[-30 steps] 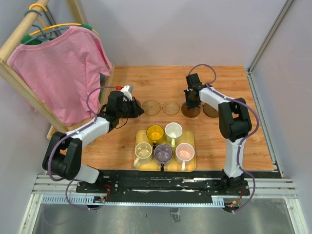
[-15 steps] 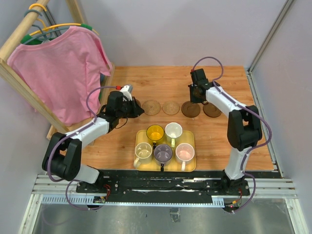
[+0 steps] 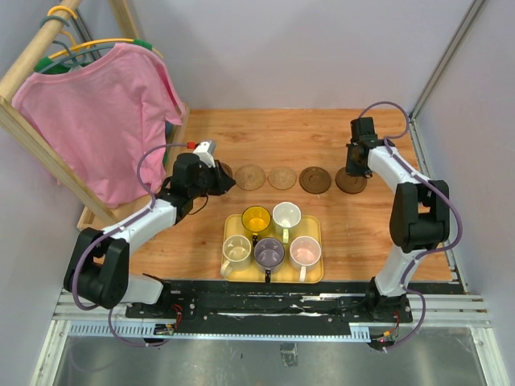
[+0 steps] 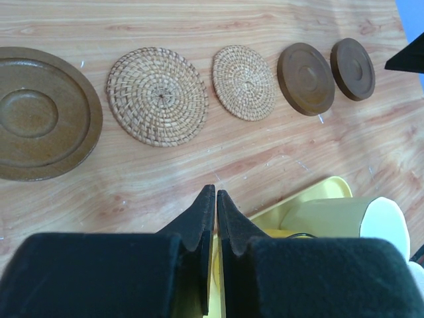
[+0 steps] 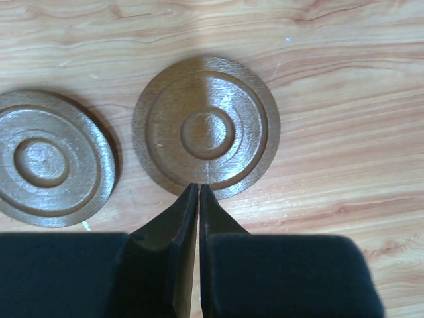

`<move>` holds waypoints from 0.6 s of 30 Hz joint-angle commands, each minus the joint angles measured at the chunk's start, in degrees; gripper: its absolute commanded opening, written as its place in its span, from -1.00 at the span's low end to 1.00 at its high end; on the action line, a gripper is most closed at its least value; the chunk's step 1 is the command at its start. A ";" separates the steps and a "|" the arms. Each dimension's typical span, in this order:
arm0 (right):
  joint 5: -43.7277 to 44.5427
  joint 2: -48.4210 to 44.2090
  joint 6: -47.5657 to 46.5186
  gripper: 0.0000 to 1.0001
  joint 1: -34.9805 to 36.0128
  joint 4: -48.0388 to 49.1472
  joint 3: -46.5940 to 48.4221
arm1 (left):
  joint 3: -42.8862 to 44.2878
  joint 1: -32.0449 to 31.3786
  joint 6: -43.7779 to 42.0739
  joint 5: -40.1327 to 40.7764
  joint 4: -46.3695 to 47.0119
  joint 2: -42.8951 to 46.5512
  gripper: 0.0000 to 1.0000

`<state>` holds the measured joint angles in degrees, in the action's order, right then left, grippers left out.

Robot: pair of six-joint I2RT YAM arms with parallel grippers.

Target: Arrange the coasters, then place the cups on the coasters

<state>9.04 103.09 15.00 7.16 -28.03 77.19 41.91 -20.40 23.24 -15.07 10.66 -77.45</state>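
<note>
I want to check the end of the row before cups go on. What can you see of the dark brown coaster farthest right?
The dark brown coaster is a round disc, wood by its look, with raised rings around a small centre circle. It lies flat on the wooden table at the right end of the row, a narrow gap from the next brown coaster. Nothing stands on it. The shut right hand points at its rim; whether it touches cannot be told.

L claw (image 4: 216,199) closed; 5 coasters (image 4: 158,96) in row; no cup held.
</note>
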 commanded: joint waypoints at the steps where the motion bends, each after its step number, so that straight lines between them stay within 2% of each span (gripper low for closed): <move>1: 0.74 2.29 0.60 -0.90 -2.27 -0.54 0.55 | -0.98 -0.35 -1.31 1.89 1.67 1.27 -0.82; 18: -0.30 9.78 0.46 -0.92 -3.99 -0.10 3.67 | -1.69 -0.37 -0.97 2.28 2.79 -3.21 -0.82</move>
<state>8.99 111.02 15.00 4.10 -27.77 79.35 40.69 -20.40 22.90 -13.30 11.29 -79.70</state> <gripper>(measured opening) 0.041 0.091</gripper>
